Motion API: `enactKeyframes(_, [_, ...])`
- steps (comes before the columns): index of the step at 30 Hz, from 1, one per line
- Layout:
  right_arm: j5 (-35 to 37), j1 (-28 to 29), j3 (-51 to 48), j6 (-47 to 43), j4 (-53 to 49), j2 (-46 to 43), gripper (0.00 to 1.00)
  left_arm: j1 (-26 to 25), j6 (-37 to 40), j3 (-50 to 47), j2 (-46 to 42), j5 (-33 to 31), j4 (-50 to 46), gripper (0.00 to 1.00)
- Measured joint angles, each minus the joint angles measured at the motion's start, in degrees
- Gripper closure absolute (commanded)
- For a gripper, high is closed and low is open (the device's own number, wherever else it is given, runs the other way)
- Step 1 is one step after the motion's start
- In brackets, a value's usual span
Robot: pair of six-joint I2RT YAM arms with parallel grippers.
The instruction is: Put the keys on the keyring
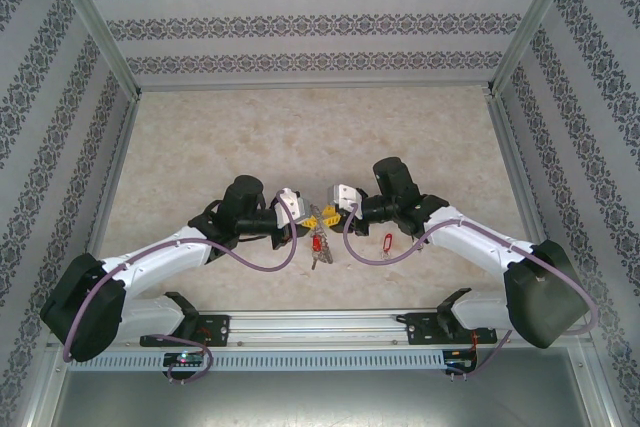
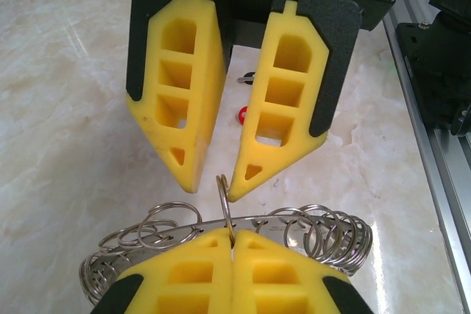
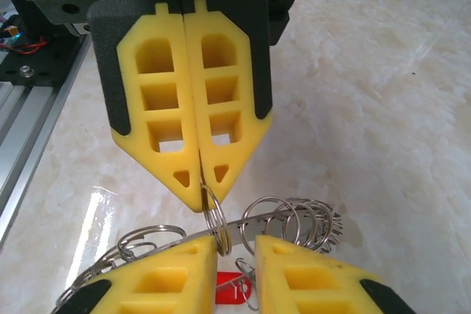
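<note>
**Desk:** Top view first?
**Photographer:** At frame centre the left claw [image 1: 300, 215] and right claw [image 1: 336, 209] meet tip to tip over the table [image 1: 300, 127]. The keyring [image 1: 318, 225] sits between them, and keys [image 1: 318, 252] trail from it toward the bottom edge. A loose red key [image 1: 388, 244] tag lies on the table right of centre.
**Desk:** Left wrist view?
**Photographer:** At bottom centre the left claw [image 2: 232, 239] is clenched on one upright loop [image 2: 223, 200] of the keyring [image 2: 331, 237]. The right claw [image 2: 214, 187] hangs above it, released, with a tip on either side of that loop.
**Desk:** Right wrist view?
**Photographer:** Here the left claw [image 3: 202, 198] is at centre, pinching the loop [image 3: 215, 222]. The right claw [image 3: 235, 246] is at the bottom, slightly open, with a red key [image 3: 232, 288] in the gap.
**Desk:** How will the ring handle?
**Photographer:** It is likely light, stiff, slick steel, and the thin springy loops could slip off plastic fingers. The best hold is probably the flat band or the crown of a single loop. Neighbouring loops crowd the approach, and the rail [image 3: 29, 130] runs close at the left.
</note>
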Motion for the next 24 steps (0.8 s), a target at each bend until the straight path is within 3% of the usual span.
enactKeyframes(7, [-2.3,0.0,0.0,0.1,0.0,1.1,0.86,0.0,-0.5,-0.2,0.0,0.0,0.6,1.0])
enactKeyframes(9, [-3.0,0.0,0.0,0.2,-0.1,1.4,0.93,0.0,-0.6,-0.2,0.0,0.0,0.8,1.0])
enactKeyframes(15, [-3.1,0.0,0.0,0.2,-0.3,1.5,1.0,0.0,-0.8,-0.3,0.0,-0.4,0.8,1.0])
enactKeyframes(19, [-3.0,0.0,0.0,0.1,-0.4,1.3,1.0,0.0,-0.7,-0.3,0.0,-0.4,0.8,0.85])
enactKeyframes(24, [-2.9,0.0,0.1,-0.2,-1.4,0.7,1.0,0.0,0.5,-0.1,0.0,-0.3,-0.7,0.8])
